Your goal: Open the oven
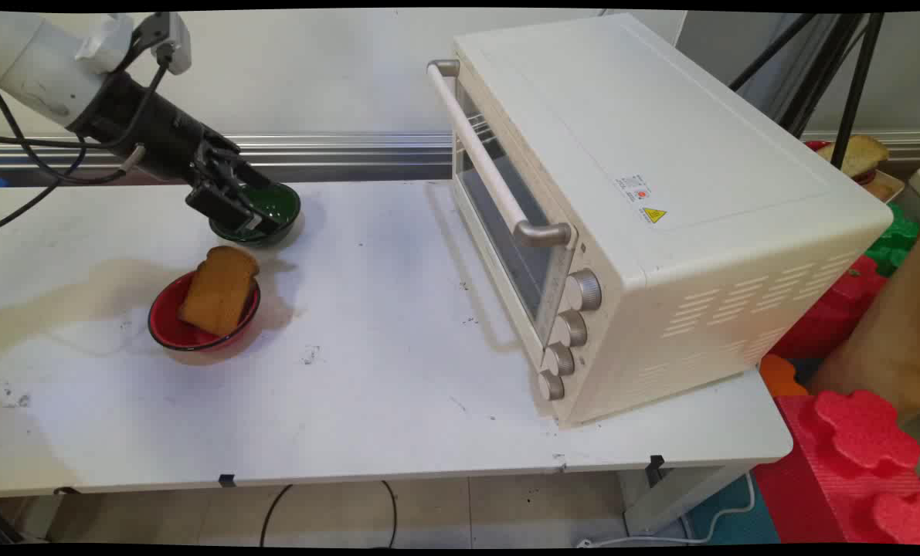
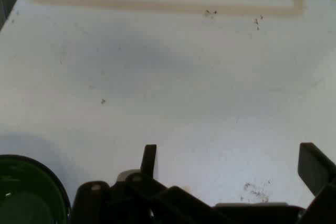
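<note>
While the pincer [image 1: 235,202] hung wide open and empty just over the green bowl [image 1: 274,208] near the worktop's [image 1: 367,386] far left edge, bread [image 1: 220,289] leaned in a red bowl [image 1: 168,332] closer in, well left of the oven [image 1: 645,208].

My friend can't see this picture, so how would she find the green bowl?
Start at the big cream toaster oven and look left across the white table. The green bowl sits at the back, under the black gripper. It's empty; the red bowl nearby holds toast.
</note>
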{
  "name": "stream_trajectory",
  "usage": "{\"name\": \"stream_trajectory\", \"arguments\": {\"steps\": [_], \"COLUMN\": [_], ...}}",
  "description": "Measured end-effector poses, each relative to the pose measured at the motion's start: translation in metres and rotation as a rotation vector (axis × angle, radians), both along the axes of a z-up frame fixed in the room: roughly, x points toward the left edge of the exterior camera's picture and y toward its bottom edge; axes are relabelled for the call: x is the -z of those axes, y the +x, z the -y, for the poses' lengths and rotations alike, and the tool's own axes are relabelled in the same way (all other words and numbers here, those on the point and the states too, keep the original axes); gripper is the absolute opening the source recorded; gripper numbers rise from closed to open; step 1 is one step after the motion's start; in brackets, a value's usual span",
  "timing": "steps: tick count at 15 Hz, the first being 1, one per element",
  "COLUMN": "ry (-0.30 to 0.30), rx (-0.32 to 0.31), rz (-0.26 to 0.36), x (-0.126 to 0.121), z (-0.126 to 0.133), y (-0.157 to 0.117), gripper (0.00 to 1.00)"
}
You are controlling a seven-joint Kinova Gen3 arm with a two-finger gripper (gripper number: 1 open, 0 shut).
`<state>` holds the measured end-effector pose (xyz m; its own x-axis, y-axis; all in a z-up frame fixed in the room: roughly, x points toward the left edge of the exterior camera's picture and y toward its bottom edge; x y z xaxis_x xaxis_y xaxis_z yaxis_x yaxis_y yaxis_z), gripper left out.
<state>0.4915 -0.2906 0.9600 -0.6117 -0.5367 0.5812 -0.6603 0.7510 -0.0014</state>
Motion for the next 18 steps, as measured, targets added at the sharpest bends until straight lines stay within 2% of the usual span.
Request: {"name": "stream_trajectory", "arguments": {"steps": [5,11,18], "ry": [-0.066,-0.117,-0.133], "rx": [-0.013,0.01,0.059], "rz": [-0.059,-0.131,-0.189], "x": [-0.019,-0.048,-0.063], "z": [0.005,0.015,0.039], "y": [-0.003,-0.019,-0.065], "gripper": [1.0,1.0,1.0]}}
